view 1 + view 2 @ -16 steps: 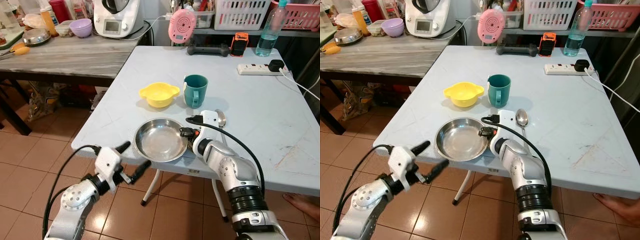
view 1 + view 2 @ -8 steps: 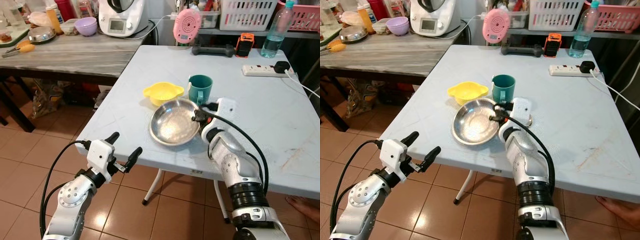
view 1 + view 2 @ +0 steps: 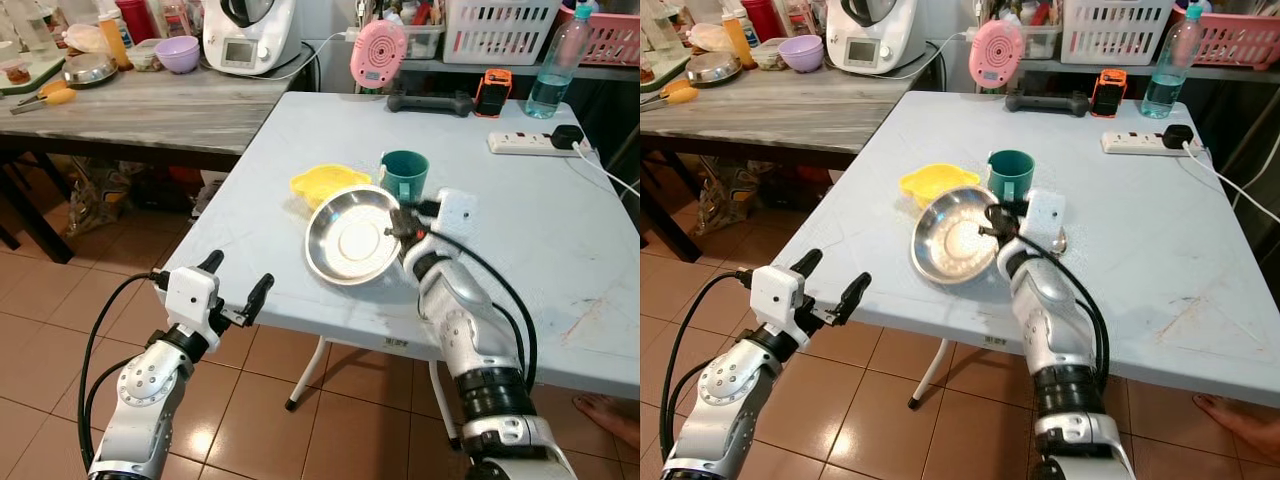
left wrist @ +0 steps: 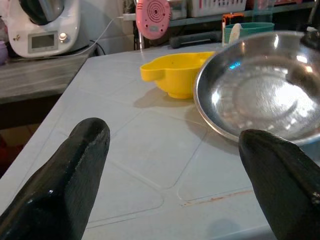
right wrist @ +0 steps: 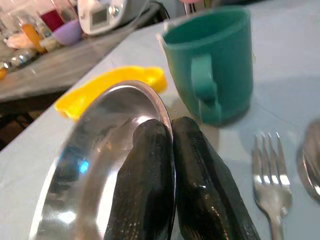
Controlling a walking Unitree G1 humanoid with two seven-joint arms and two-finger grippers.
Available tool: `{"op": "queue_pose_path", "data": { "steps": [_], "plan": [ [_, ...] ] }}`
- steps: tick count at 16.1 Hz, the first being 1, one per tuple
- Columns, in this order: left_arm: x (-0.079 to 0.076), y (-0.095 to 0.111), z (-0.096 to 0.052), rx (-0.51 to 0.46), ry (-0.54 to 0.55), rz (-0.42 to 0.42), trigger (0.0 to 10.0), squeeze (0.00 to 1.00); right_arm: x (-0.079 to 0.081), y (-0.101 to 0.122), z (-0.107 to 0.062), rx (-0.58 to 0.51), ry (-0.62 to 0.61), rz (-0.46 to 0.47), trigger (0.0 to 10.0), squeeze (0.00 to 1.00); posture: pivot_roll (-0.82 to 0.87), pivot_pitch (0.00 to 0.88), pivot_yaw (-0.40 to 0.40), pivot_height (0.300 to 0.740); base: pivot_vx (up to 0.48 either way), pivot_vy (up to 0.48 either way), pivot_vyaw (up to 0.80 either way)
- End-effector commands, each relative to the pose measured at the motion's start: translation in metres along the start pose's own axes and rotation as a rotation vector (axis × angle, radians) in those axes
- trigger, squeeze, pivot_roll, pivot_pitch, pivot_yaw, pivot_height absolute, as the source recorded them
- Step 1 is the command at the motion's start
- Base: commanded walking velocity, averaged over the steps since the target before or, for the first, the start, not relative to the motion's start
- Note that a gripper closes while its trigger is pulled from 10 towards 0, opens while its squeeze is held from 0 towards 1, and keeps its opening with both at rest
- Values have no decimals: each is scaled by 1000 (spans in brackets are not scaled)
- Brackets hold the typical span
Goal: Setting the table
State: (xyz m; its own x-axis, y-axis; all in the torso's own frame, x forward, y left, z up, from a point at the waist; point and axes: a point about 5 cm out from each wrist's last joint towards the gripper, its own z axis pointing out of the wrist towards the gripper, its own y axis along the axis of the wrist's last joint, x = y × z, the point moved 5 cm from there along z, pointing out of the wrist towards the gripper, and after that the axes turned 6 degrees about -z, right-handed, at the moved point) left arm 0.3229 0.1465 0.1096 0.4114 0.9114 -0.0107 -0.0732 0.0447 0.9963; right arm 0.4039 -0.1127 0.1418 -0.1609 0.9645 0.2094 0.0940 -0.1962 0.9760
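Observation:
A round steel plate (image 3: 350,237) is tilted up on edge above the pale table (image 3: 540,250), just in front of a yellow bowl (image 3: 318,182) and a teal mug (image 3: 404,172). My right gripper (image 3: 394,222) is shut on the plate's right rim; in the right wrist view the fingers (image 5: 150,165) pinch the rim, with the mug (image 5: 215,65) close behind. A fork (image 5: 272,185) and a spoon (image 5: 311,165) lie flat beside the plate. My left gripper (image 3: 240,273) hangs open and empty just above the table's front-left edge, its fingers (image 4: 75,170) wide apart.
A wooden side table (image 3: 150,110) at the left carries a purple bowl (image 3: 182,53), a steel bowl and a white appliance (image 3: 250,35). A power strip (image 3: 530,143), water bottle (image 3: 548,75) and baskets line the far edge. A person's foot (image 3: 610,412) rests on the tiles, bottom right.
My right gripper has lifted the plate off the table's front, tipped it up and carried it back toward the mug and bowl. The left arm has drifted slightly left; the camera shifted.

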Motion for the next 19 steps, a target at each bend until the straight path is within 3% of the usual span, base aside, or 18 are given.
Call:
{"op": "queue_pose_path", "data": {
  "steps": [1, 2, 3, 4, 5, 6, 9, 14, 19],
  "plan": [
    [2, -1, -2, 11, 14, 9, 10000, 0, 1, -11, -1, 47, -9, -25, 4235, 0, -127, 7, 58, 740, 0, 0, 0],
    [2, -1, -2, 12, 14, 8, 10000, 0, 0, -14, -1, 57, -16, -30, 6235, 0, -125, 9, 57, 740, 0, 0, 0],
    [1, -3, -3, 17, 12, 7, 10000, 0, 1, -20, -2, 73, -13, -26, 9098, 0, -125, 11, 57, 740, 0, 0, 0],
    [0, -4, -4, 23, 9, 6, 10000, 0, 2, -24, -3, 88, -11, -43, 10000, 0, -123, 17, 59, 740, 0, 0, 0],
    [0, -4, -4, 26, 4, 6, 10000, 0, 2, -26, -3, 94, -12, -48, 10000, 0, -123, 17, 59, 740, 0, 0, 0],
    [-5, -4, -5, 30, -31, 1, 10000, 0, 1, -28, -3, 106, -17, -48, 10000, 1000, -121, 19, 61, 740, 0, 0, 0],
    [-25, -9, -11, 79, -193, 19, 10000, 0, 1, -31, 0, 132, -16, -57, 10000, 1000, -121, 19, 65, 740, 0, 0, 0],
    [-34, -13, -13, 116, -282, 38, 10000, 0, 3, -37, 0, 185, -18, -16, 10000, 1000, -129, 23, 66, 740, 0, 0, 0],
    [-36, -13, -15, 130, -323, 56, 10000, 0, 0, -22, -1, 169, -22, -28, 10000, 1000, -131, 27, 64, 740, 0, 0, 0]
  ]
}}
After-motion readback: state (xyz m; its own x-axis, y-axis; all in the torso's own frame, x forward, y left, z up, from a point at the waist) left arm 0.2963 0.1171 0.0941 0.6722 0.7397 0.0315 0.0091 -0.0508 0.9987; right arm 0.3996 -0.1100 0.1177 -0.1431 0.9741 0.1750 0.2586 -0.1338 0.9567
